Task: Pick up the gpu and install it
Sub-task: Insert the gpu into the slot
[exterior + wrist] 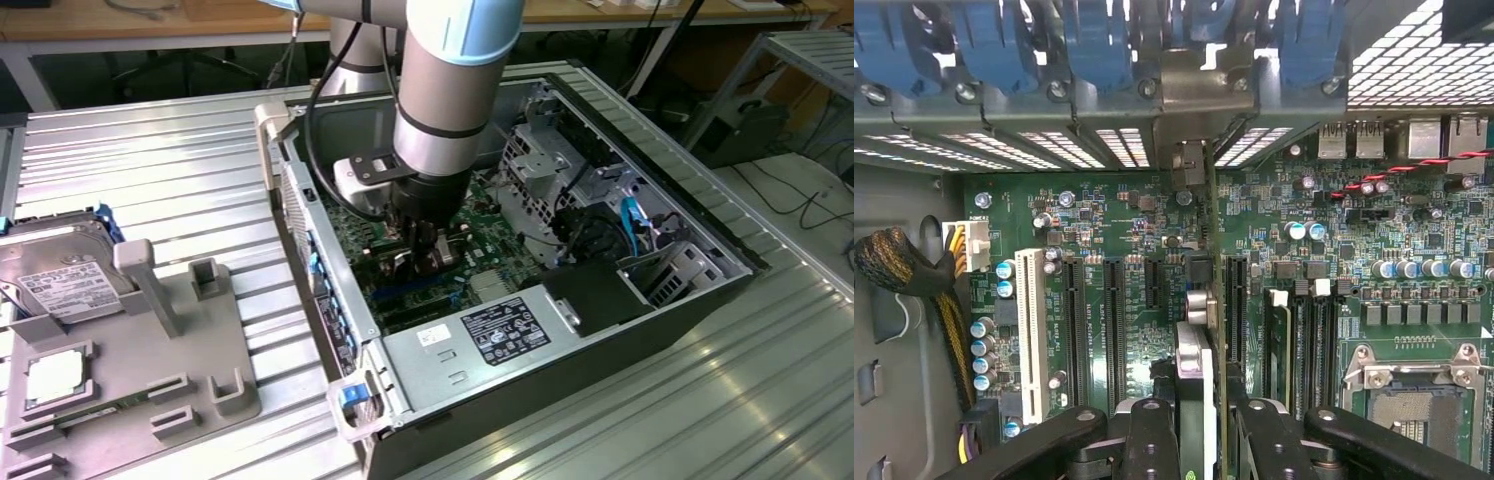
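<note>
i see the claw [424, 262] down inside the open computer case [694, 300], just above the motherboard [494, 245]. in the wrist view its fingers [1154, 440] stand partly closed on either side of the gpu [1199, 390], which is held upright and edge-on, so i read it as gripped. the card sits over the motherboard between the black expansion slots [1109, 330], its far end toward the case's rear slot openings with the blue clips [1004, 50]. the empty processor socket [1419, 400] lies beside the slots. on the case's power supply [514, 325] there is a black label with white print, too small for me to read. outside the case, on the desk [147, 160], a grey holder tray [134, 390] carries a hard drive [60, 275] with a white label, unreadable, and a small square chip [56, 375].
</note>
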You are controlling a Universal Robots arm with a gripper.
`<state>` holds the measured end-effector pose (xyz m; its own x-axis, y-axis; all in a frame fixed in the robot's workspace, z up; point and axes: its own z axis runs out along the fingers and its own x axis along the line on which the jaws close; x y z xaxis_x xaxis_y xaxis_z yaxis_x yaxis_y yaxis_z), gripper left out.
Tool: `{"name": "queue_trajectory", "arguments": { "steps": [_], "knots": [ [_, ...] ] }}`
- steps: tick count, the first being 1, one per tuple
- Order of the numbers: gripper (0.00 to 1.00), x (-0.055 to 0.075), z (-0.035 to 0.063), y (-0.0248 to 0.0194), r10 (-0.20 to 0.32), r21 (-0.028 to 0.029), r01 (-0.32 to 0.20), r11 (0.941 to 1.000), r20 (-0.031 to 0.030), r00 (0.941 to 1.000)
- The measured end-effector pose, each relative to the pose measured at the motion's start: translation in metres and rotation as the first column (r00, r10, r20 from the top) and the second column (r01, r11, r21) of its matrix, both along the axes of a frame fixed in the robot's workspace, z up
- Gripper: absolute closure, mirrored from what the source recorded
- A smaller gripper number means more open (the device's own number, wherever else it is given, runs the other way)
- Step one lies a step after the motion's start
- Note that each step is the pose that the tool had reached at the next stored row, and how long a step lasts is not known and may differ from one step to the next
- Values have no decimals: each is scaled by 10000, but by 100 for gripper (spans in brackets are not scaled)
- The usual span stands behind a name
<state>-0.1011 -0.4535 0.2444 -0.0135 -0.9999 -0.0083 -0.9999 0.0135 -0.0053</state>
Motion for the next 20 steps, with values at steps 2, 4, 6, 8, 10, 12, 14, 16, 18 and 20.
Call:
{"name": "queue_trajectory", "arguments": {
  "steps": [2,4,6,8,10,12,14,16,18,20],
  "knots": [
    [72,-9,23,1,-1,1,1,10000,9,10000],
    [72,-13,33,0,-2,-1,2,10000,15,10000],
    [72,-13,33,0,0,-2,0,10000,16,10000],
    [72,-14,34,0,-1,-4,1,10000,15,10000],
    [72,-14,34,0,-1,-4,1,10000,15,10000],
    [72,-14,35,-1,-1,-5,1,10000,14,10000],
    [72,-15,35,-7,-13,-4,13,10000,13,10000],
    [72,-14,34,-8,-30,-2,30,10000,14,10000],
    [72,-14,34,-8,-33,-1,33,10000,15,10000],
    [72,-14,34,-9,-33,-1,33,10000,15,10000]
  ]
}}
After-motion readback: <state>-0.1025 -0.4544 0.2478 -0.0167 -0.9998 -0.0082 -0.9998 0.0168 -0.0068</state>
